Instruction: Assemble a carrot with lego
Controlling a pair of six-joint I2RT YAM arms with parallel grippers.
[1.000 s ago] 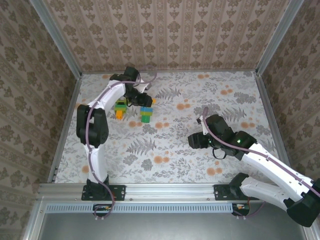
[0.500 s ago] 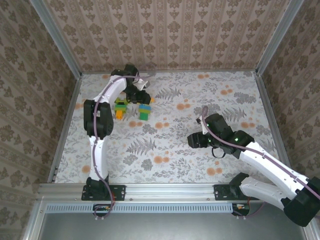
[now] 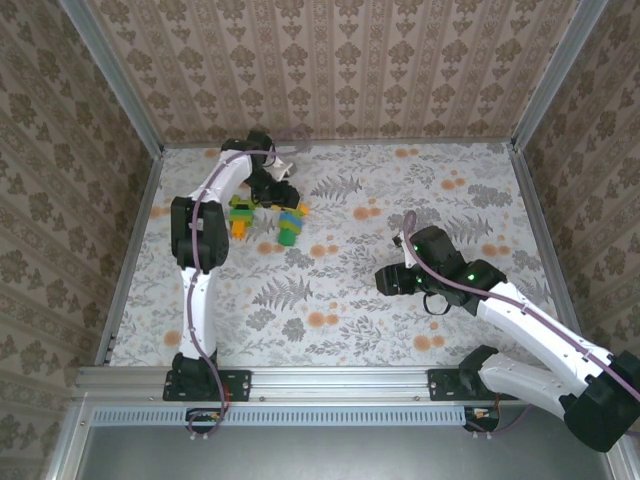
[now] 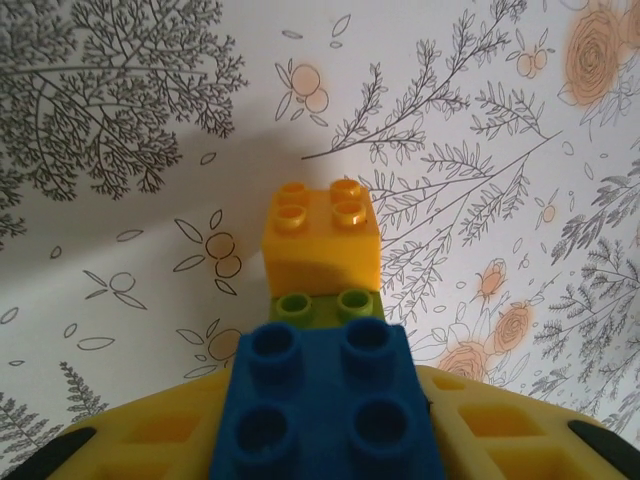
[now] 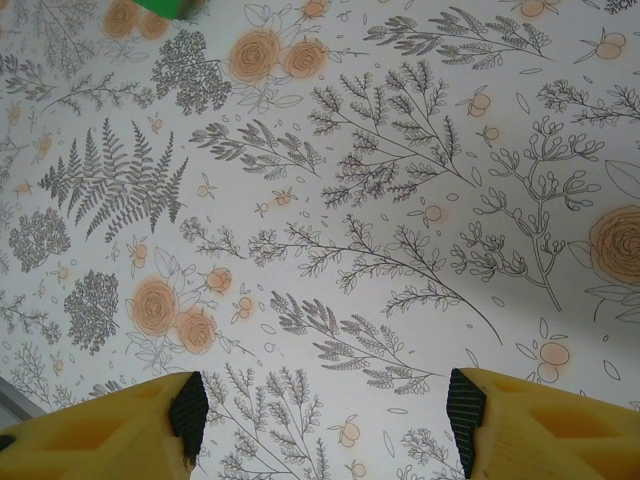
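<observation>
Across the floral table (image 3: 450, 200), your left tool (image 3: 283, 196) is straddling the blue-topped lego stack (image 4: 325, 380), grip unclear, while your right tool (image 5: 325, 405) is gaping empty, well apart from it.

A counter (image 3: 420, 180) covered in a pale sheet printed with grey ferns and orange blossoms is spreading across the middle. Walls (image 3: 330, 70) papered in brown damask are enclosing it at 9, 12 and 3 o'clock, with aluminium posts (image 3: 110, 72) rising at the far corners. At 6 o'clock an aluminium rail (image 3: 330, 381) is edging the counter, a grey panel (image 3: 330, 455) lying just outside it.
</observation>
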